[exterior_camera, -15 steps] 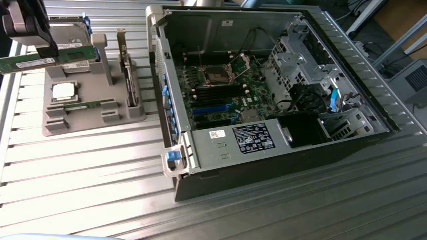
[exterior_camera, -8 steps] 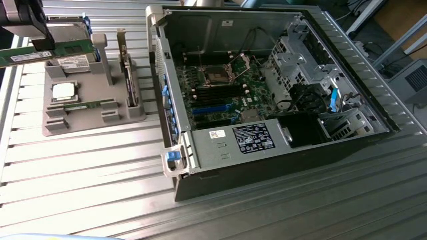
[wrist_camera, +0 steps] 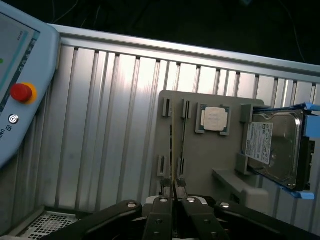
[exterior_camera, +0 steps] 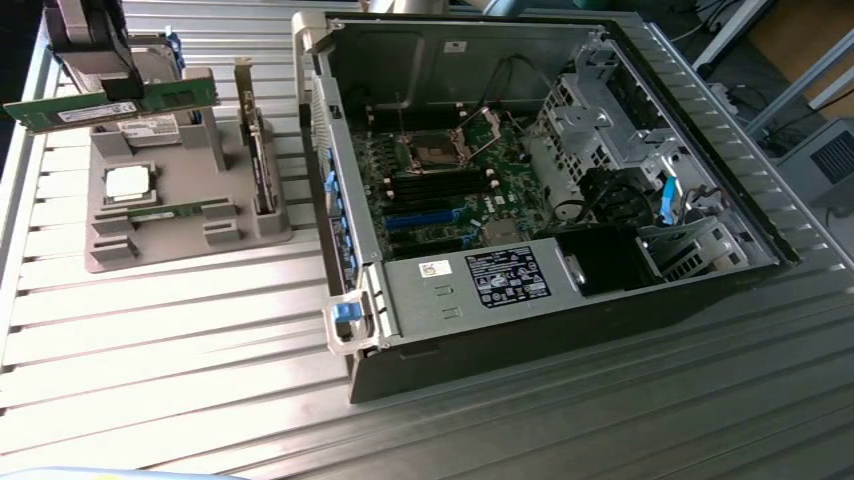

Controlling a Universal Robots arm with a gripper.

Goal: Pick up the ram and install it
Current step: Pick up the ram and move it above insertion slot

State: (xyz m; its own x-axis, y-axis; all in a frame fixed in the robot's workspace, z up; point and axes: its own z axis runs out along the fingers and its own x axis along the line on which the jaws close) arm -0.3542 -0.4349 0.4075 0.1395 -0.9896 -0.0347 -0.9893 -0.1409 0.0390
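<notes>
Soft, even overhead light fills the exterior view; the ribbed desk point(exterior_camera: 160, 330) carries a pale sheen, and the computer case point(exterior_camera: 534, 340) is shaded inside. In the wrist view, glare stripes the desk against a black background. The end effector point(wrist_camera: 173, 185) sits in shadow, and the ram point(wrist_camera: 172, 145) catches a thin line of light.

The setting is a work table point(exterior_camera: 160, 340) topped with ribbed, silvery metal slats that run across its whole surface. Soft light gives the slats a dull sheen in the exterior view, and in the wrist view a bright patch of glare point(wrist_camera: 142, 85) lies across them. Beyond the table's raised edge rail point(wrist_camera: 200, 50) the room falls into darkness. At the exterior view's upper right, past the table's corner, stand slanting white frame legs point(exterior_camera: 801, 90), a brown board point(exterior_camera: 801, 30) and a grey box with a vented face point(exterior_camera: 834, 160), all above a dim floor point(exterior_camera: 761, 70).
</notes>
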